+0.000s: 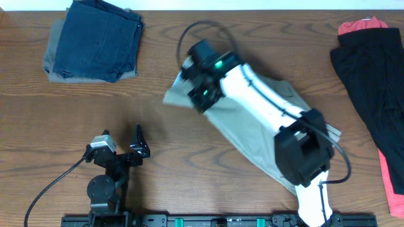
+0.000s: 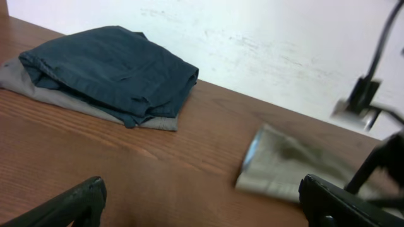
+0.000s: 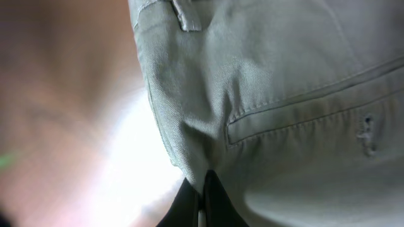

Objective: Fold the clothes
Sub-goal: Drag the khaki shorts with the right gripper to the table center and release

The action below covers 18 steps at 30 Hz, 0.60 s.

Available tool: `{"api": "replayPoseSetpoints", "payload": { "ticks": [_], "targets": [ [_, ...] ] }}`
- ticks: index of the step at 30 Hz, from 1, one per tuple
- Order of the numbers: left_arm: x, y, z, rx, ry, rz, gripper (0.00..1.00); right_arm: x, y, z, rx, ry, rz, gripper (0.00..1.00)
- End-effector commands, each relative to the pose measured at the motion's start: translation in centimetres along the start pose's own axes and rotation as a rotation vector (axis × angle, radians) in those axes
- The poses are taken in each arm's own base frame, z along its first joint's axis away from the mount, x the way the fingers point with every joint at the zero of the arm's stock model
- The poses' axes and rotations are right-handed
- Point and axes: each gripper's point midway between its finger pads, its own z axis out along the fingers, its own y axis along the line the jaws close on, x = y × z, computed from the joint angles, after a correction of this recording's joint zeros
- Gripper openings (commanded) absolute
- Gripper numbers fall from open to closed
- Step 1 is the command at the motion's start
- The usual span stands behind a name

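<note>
Light khaki-beige shorts (image 1: 252,129) lie spread across the table's middle. My right gripper (image 1: 201,94) is shut on their left waistband edge; the right wrist view shows the fingers (image 3: 203,189) pinching the cloth (image 3: 271,82) beside a welt pocket. The shorts also show in the left wrist view (image 2: 297,167). My left gripper (image 1: 136,148) is open and empty at the front left, its fingertips (image 2: 202,202) above bare wood. A folded stack with navy denim (image 1: 95,39) on a grey piece (image 1: 53,63) sits at the back left.
Black cloth (image 1: 372,82) and a red piece (image 1: 392,183) lie at the right edge. A white wall (image 2: 284,38) rises behind the table's far edge in the left wrist view.
</note>
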Motion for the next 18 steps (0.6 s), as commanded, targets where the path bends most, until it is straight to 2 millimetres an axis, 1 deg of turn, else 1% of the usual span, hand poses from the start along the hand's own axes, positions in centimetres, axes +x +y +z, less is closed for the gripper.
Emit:
{"api": "replayPoseSetpoints", "payload": {
  "ticks": [1,2,4,6,7,8,9,10,11,12,15,18],
  "targets": [
    [1.5,0.6,0.2,-0.014,0.035,0.019,0.98,0.0,6.1,-0.4,-0.187,-0.002,-0.066,0.01],
    [1.5,0.6,0.2,-0.014,0.035,0.019,0.98,0.2,7.0,-0.3,-0.204,0.005,-0.07,0.01],
    [1.5,0.6,0.2,-0.014,0.035,0.019,0.98,0.7,8.3,0.0,-0.213,0.026,-0.074,0.07],
    [1.5,0.6,0.2,-0.014,0.035,0.019,0.98,1.2,8.9,0.0,-0.216,0.047,-0.076,0.08],
    [1.5,0.6,0.2,-0.014,0.035,0.019,0.98,1.6,9.1,-0.1,-0.215,0.06,-0.077,0.1],
    [1.5,0.6,0.2,-0.014,0.035,0.019,0.98,1.8,9.0,-0.2,-0.208,0.069,-0.074,0.18],
    [1.5,0.6,0.2,-0.014,0.035,0.019,0.98,2.1,8.7,-0.4,-0.191,0.077,-0.07,0.34],
    [1.4,0.6,0.2,-0.014,0.035,0.019,0.98,2.3,8.1,-0.6,-0.165,0.087,-0.063,0.57],
    [1.5,0.6,0.2,-0.014,0.035,0.019,0.98,2.5,7.2,-1.0,-0.125,0.094,-0.051,0.92],
    [1.5,0.6,0.2,-0.014,0.035,0.019,0.98,2.6,6.2,-1.3,-0.082,0.097,-0.023,0.99],
    [1.5,0.6,0.2,-0.014,0.035,0.019,0.98,2.8,2.0,-3.4,0.078,0.086,0.126,0.99],
    [1.5,0.6,0.2,-0.014,0.035,0.019,0.98,3.6,-3.4,-7.0,0.214,0.048,0.303,0.99]
  ]
}}
